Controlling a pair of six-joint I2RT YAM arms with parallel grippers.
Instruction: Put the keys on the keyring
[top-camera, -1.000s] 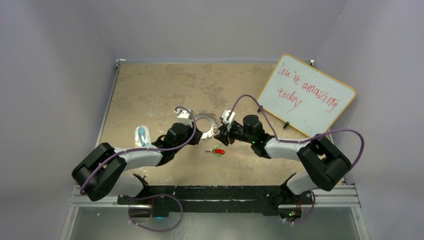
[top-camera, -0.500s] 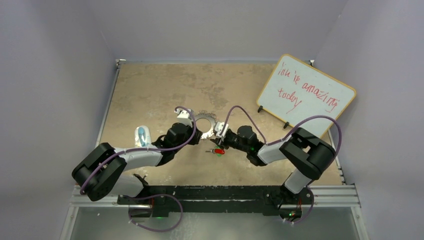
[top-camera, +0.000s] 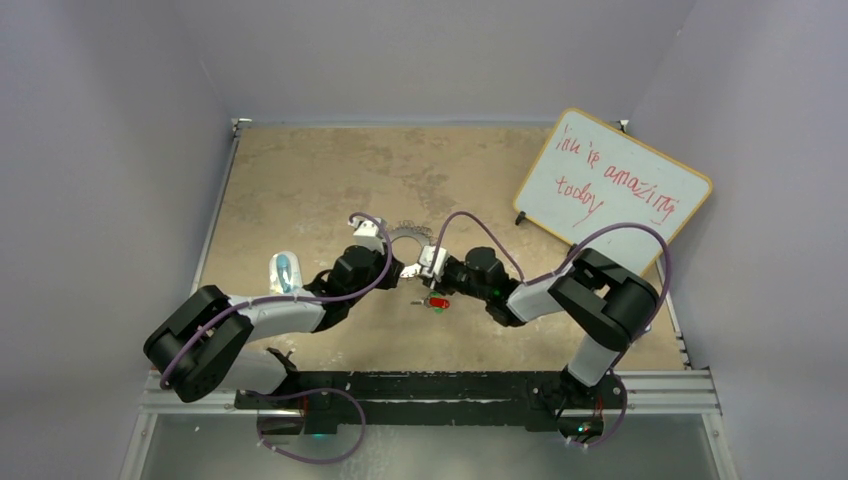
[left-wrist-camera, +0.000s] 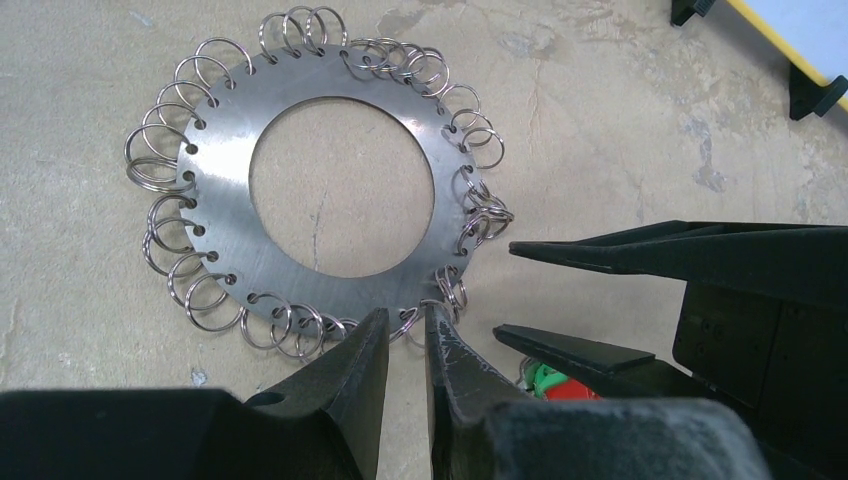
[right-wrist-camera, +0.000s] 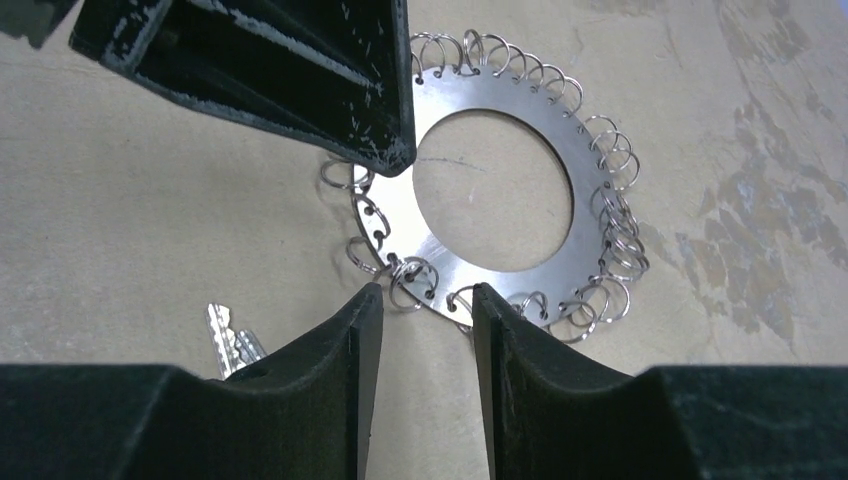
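The keyring (left-wrist-camera: 330, 110), a flat silvery disc fringed with small wire loops, lies on the table (top-camera: 300, 180). My left gripper (left-wrist-camera: 406, 318) sits at its near rim, jaws narrowed onto one loop. My right gripper (right-wrist-camera: 425, 292) is open, and its tips straddle loops on the near rim of the keyring (right-wrist-camera: 585, 180). In the top view both grippers meet over the keyring (top-camera: 408, 234), left gripper (top-camera: 397, 266), right gripper (top-camera: 424, 264). The keys (top-camera: 437, 302) lie just in front, red and green heads (left-wrist-camera: 550, 380) under the right fingers (left-wrist-camera: 700, 250). Their blades (right-wrist-camera: 228, 340) show beside my right jaw.
A whiteboard (top-camera: 612, 190) with red writing stands propped at the back right, and one of its black feet (left-wrist-camera: 815, 95) shows near the keyring. A clear bluish plastic object (top-camera: 285, 270) lies behind the left forearm.
My right arm has swung left to the keyring's rim, and its jaws have narrowed somewhat. The left gripper and the keys have stayed put.
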